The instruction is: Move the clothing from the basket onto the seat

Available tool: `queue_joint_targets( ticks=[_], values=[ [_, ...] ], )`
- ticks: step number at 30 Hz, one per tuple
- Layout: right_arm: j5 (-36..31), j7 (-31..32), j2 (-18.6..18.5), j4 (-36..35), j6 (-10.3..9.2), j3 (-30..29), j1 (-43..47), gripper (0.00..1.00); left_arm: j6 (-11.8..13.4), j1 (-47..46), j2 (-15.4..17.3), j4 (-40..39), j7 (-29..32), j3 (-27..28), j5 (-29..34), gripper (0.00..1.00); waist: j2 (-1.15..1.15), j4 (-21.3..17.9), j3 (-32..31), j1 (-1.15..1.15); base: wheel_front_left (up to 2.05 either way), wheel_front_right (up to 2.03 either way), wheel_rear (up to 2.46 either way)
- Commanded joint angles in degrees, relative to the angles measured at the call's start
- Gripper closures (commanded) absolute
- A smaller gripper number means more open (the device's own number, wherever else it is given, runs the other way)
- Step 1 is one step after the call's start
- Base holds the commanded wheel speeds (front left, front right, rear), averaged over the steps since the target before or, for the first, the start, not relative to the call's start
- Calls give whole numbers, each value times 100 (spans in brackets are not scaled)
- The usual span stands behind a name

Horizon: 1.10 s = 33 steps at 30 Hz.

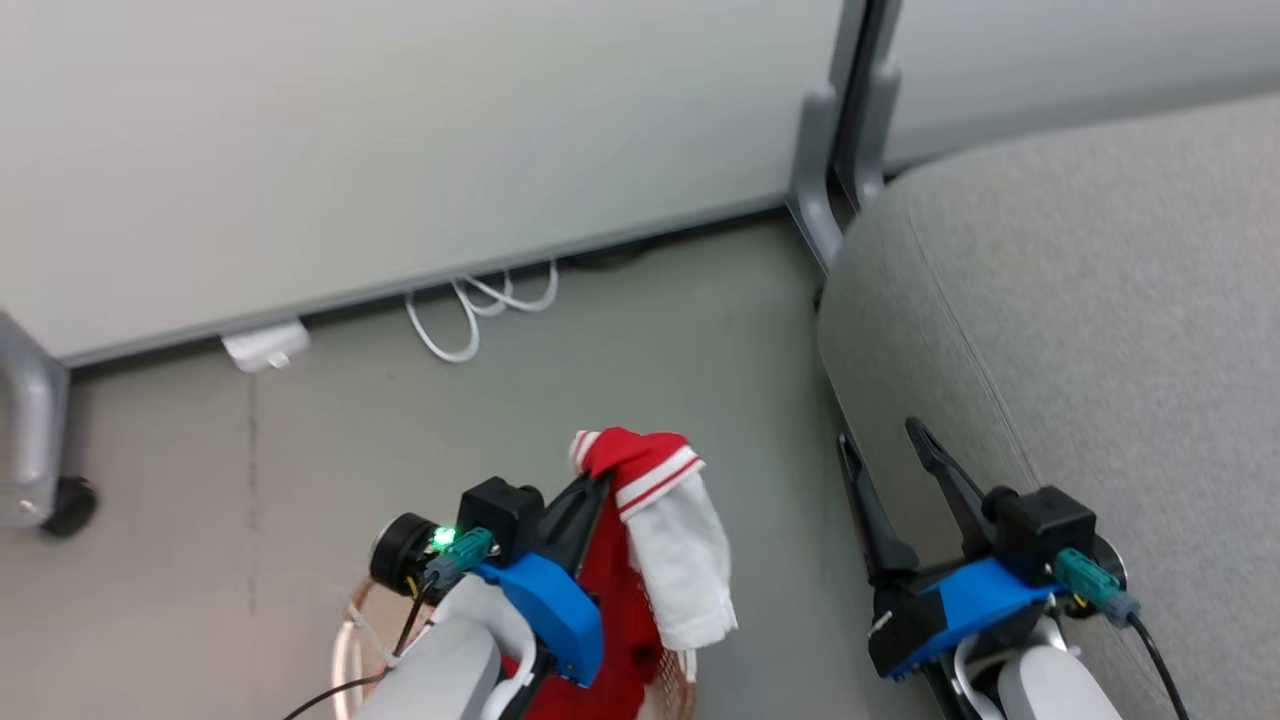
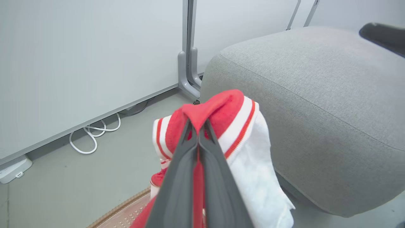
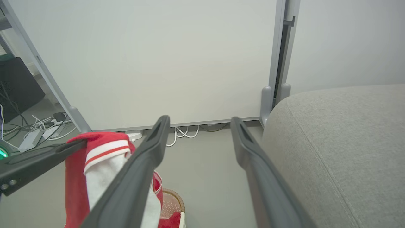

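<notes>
My left gripper (image 1: 598, 478) is shut on the clothing (image 1: 655, 520), a red garment with white stripe trim and white lining. It hangs from the closed fingertips (image 2: 198, 125) above the basket (image 1: 345, 640), whose brown rim shows at the bottom of the head view. More red fabric lies in the basket (image 3: 172, 202). The grey seat (image 1: 1080, 330) fills the right side, close beside the hanging garment (image 2: 240, 136). My right gripper (image 1: 885, 440) stands open at the seat's left edge, nothing between its fingers (image 3: 152, 148).
A pale partition wall (image 1: 400, 140) with a grey post (image 1: 835, 170) stands behind. White cables (image 1: 480, 305) and a white box (image 1: 265, 348) lie on the grey floor at its foot. A caster wheel (image 1: 70, 505) sits at far left.
</notes>
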Motion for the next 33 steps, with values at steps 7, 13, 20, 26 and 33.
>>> queue_joint_targets(
  ticks=[7,13,20,26,33],
  values=[
    [-34,210,-14,-250,-2,-98,466,0,138,-374,13,-409,146,-494,-652,100,0,477,-734,2,0,0,0],
    [23,322,-14,-437,-2,-108,607,0,351,-886,12,-692,313,-825,-1004,100,0,562,-832,2,0,0,0],
    [43,378,-13,-527,-2,-44,610,0,482,-1434,12,-772,493,-1057,-1424,100,0,631,-883,2,0,0,0],
    [33,399,-13,-554,-2,7,591,0,593,-1681,12,-711,479,-1236,-1683,100,0,673,-902,2,0,0,0],
    [104,419,-13,-572,-2,117,583,0,640,-1674,11,-563,400,-1456,-1899,100,0,680,-895,2,0,0,0]
  ],
)
